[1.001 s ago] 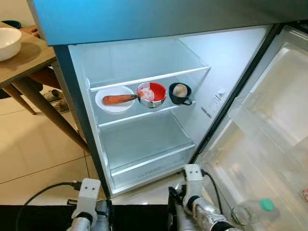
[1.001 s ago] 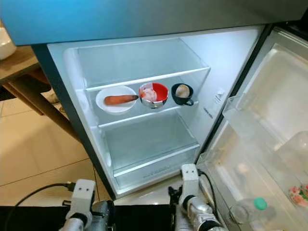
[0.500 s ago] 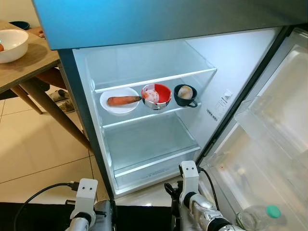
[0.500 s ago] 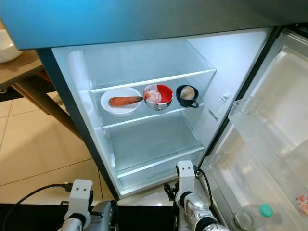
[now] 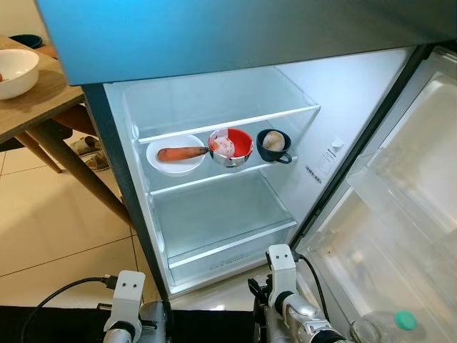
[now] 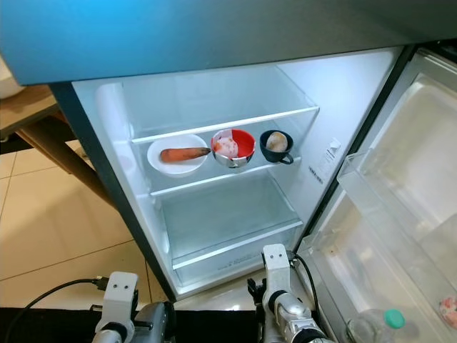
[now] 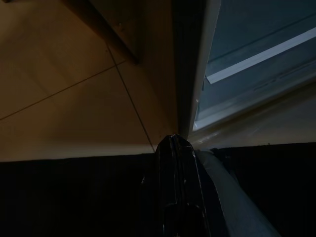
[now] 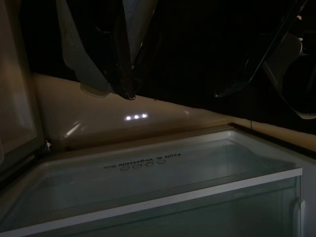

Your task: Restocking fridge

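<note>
fridge (image 5: 214, 214): white interior, blue top | plate (image 5: 175, 153): white | carrot (image 5: 180, 153): orange | bowl (image 5: 232, 145): red | cup (image 5: 272, 145): black | floor (image 5: 57, 229): beige tile

you have the fridge (image 5: 214, 214) open, its door (image 5: 400, 214) swung to the right. on its middle glass shelf (image 5: 214, 179) sit, left to right, a white plate (image 5: 175, 155) with a carrot (image 5: 182, 152), a red bowl (image 5: 230, 146) and a dark cup (image 5: 273, 144) holding something pale. the lower shelf is bare.
</note>
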Motion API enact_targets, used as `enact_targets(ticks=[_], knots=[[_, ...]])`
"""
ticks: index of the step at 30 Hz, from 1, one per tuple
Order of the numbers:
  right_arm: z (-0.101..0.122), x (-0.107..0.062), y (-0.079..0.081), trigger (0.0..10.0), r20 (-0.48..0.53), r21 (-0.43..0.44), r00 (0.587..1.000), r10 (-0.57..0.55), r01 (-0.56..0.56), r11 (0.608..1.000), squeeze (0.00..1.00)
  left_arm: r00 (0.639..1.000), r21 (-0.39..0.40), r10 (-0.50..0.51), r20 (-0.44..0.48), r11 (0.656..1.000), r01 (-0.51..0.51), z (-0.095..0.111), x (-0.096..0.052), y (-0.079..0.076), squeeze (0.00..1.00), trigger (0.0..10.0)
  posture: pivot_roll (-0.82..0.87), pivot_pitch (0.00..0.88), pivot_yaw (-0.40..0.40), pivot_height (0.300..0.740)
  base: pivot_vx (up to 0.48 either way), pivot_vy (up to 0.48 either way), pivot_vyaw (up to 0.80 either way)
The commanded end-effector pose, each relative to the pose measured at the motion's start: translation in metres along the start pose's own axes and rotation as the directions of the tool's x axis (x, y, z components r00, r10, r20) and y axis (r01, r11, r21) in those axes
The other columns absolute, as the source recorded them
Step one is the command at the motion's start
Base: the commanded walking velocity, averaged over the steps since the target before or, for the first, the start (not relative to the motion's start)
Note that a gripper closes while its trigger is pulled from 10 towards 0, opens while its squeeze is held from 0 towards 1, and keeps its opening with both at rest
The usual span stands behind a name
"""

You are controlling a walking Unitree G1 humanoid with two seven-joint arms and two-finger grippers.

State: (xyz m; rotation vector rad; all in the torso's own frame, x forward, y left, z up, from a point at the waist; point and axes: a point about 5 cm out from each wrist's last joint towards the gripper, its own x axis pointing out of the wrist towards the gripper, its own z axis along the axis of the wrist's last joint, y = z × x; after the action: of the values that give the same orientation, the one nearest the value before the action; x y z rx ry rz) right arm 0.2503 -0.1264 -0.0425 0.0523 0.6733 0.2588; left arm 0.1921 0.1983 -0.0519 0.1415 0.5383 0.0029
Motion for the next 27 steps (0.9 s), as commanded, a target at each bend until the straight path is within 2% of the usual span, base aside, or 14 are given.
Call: enact_targets(ticks=[1, 10, 16, 27], knots=[[-0.0064, -0.0024, -0.0011, 10.0, -0.005, 0.012, 1.000, -0.005, 0.005, 1.000, 0.00, 1.000, 0.005, -0.007, -0.016, 1.000, 0.007, -0.0060, -0.0029, -0.0006, 0.00, 10.0, 0.01, 0.100, -0.073, 0.621, 0.000, 0.000, 0.00], [-0.0035, -0.0030, 0.0016, 10.0, 0.033, 0.024, 0.998, 0.055, -0.056, 0.998, 0.00, 1.000, 0.001, -0.009, -0.015, 1.000, 0.009, -0.0058, -0.0010, -0.0037, 0.00, 10.0, 0.00, 0.093, -0.079, 0.636, 0.000, 0.000, 0.00], [-0.0051, -0.0036, -0.0035, 10.0, 0.014, -0.026, 1.000, 0.002, -0.001, 1.000, 0.00, 1.000, -0.001, -0.015, -0.016, 1.000, 0.015, -0.0066, -0.0006, -0.0072, 0.00, 10.0, -0.01, 0.092, -0.087, 0.636, 0.000, 0.000, 0.00], [-0.0084, -0.0050, -0.0032, 10.0, 0.014, -0.027, 1.000, 0.008, -0.008, 1.000, 0.00, 1.000, -0.023, 0.010, -0.014, 1.000, -0.011, -0.0110, -0.0040, -0.0048, 0.00, 10.0, -0.01, 0.083, -0.084, 0.636, 0.000, 0.000, 0.00]])
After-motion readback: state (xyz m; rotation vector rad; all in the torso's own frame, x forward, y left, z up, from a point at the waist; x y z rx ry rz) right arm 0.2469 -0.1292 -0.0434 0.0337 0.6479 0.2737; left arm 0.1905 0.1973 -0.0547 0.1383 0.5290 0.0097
